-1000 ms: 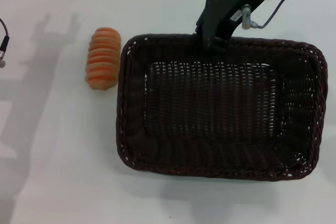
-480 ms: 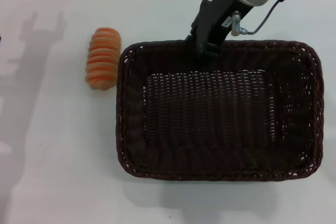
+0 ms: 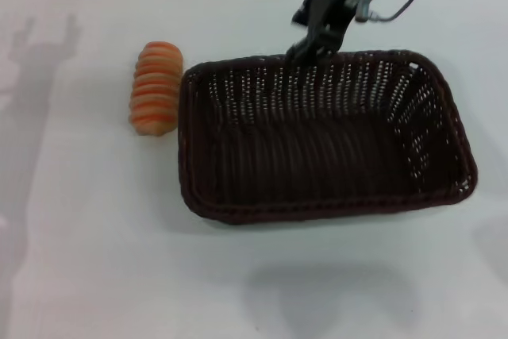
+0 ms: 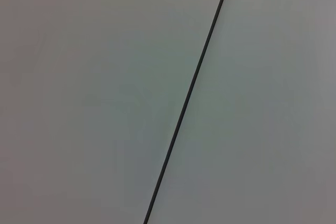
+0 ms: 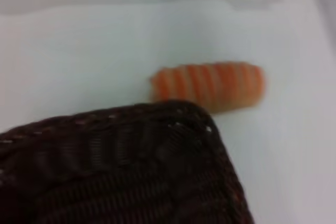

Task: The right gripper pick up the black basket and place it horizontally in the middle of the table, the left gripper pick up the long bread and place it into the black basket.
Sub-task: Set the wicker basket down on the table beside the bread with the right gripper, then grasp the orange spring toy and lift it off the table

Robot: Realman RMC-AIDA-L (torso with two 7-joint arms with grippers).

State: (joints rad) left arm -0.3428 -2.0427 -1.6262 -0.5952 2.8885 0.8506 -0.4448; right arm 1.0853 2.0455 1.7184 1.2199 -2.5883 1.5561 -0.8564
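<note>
The right pincer [image 3: 309,47], a black claw with metal fittings and a dark looping cable, sits at the far braided rim of the black basket [image 3: 317,148]; its fingers are part open at that rim, though the grip itself is hard to make out; the basket, dark woven wicker with open-weave sloping sides, spreads from the pincer toward the robot, its far wall tipped into view; beyond the basket's left end, just beside it, lies the long bread [image 3: 156,87], an oblong tan loaf with orange crosswise ridges, on the smooth white table [image 3: 87,244]; the left pincer is out of view.
</note>
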